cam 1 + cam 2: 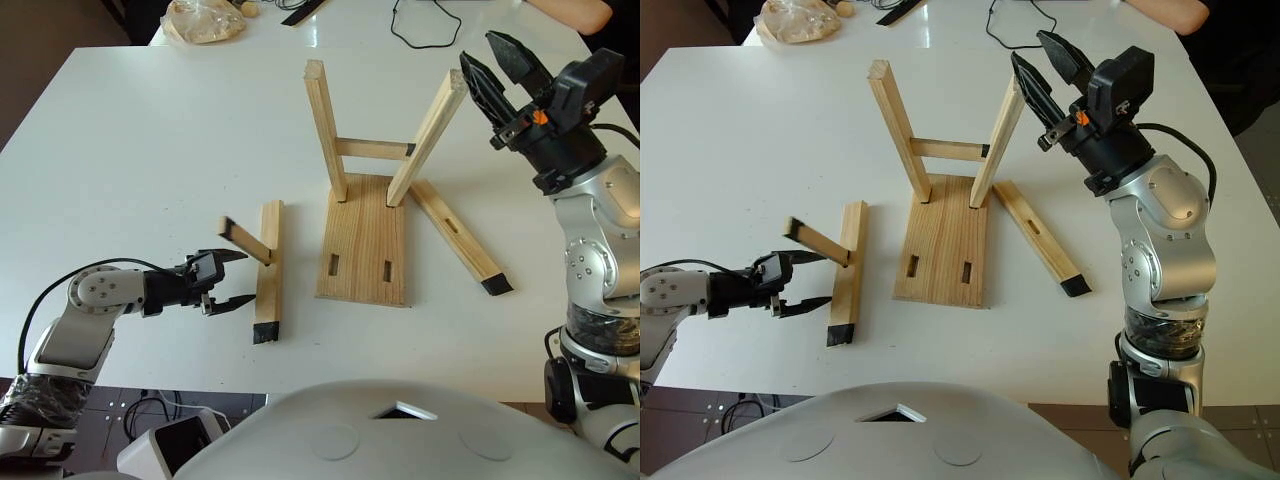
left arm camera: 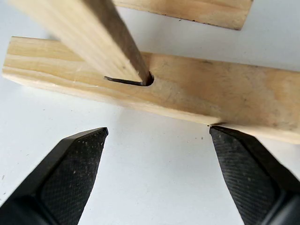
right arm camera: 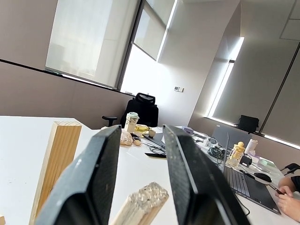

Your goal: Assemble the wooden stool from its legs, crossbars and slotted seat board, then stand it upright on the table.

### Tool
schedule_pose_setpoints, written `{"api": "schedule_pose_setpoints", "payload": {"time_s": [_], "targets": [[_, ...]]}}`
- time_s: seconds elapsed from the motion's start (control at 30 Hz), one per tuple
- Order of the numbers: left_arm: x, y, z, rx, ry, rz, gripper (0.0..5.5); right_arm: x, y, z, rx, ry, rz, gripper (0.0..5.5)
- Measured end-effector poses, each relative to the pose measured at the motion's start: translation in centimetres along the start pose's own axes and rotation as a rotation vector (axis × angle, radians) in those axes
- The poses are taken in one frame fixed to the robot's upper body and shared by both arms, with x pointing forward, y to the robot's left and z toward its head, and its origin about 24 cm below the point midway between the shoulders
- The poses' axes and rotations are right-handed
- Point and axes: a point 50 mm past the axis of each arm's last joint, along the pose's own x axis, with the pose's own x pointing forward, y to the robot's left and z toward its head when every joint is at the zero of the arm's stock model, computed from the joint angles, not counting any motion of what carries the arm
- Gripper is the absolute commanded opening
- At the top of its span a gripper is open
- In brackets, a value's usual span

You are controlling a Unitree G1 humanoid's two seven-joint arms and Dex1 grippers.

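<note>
Stool leg (image 1: 269, 272), pale wood with a black foot, lies flat just ahead of the left end effector (image 1: 243, 277), whose fingers (image 2: 70, 173) are spread wide. Its long axis runs across the gap between them, and a crossbar (image 1: 245, 240) slotted into it tilts upward. Beyond it the seat board (image 1: 362, 250) lies flat on the white counter (image 1: 130, 150). The right end effector (image 1: 495, 65), narrowly parted, sits at the top of an upright leg (image 1: 428, 135) standing in that board.
</note>
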Motion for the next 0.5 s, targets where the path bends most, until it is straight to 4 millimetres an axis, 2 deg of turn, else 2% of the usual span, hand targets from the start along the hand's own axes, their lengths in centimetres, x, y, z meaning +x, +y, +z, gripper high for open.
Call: {"api": "schedule_pose_setpoints", "payload": {"time_s": [0.5], "targets": [[-0.32, 0.65, 1.01, -0.018, -0.052, 0.036, 4.04, 0.05, -0.01, 0.04, 0.022, -0.007, 0.003, 1.63]]}}
